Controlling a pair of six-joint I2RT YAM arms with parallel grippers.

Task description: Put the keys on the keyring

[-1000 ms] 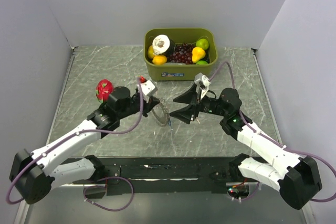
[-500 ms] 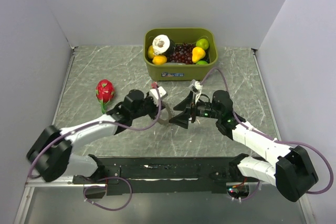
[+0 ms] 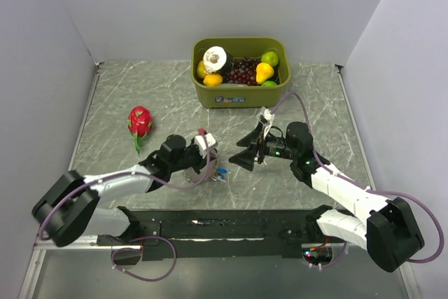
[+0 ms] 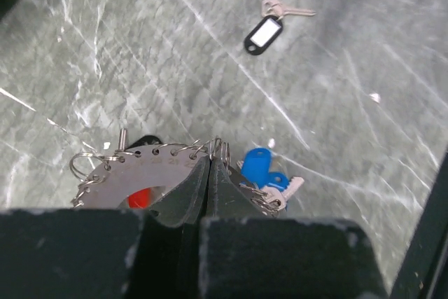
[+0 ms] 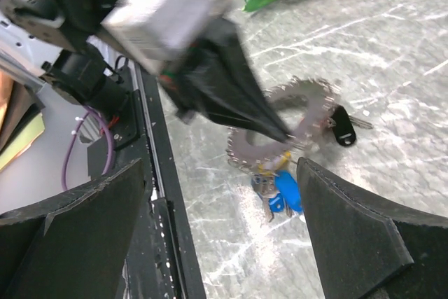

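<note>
My left gripper [image 4: 210,164] is shut on the rim of the keyring [image 4: 133,173], a flat grey metal ring with small wire loops along its edge, held low over the table [image 3: 126,96]. Blue keys [image 4: 262,169] hang from it on the right, and a red tag [image 4: 138,198] and a black tag [image 4: 143,143] show at it. A loose key with a black, white-labelled tag [image 4: 263,33] lies on the table further off. My right gripper [image 5: 220,173] is open and empty, facing the keyring [image 5: 308,106] and the blue keys [image 5: 283,190] from a short distance.
A green bin [image 3: 241,96] of toy fruit stands at the back centre. A red dragon fruit [image 3: 139,121] lies on the left. The black rail [image 3: 224,225] of the arm bases runs along the near edge, close to the keyring.
My left gripper has carried the keyring down and toward the near edge, and the blue keys now reach the table. My right gripper has moved lower, still open.
</note>
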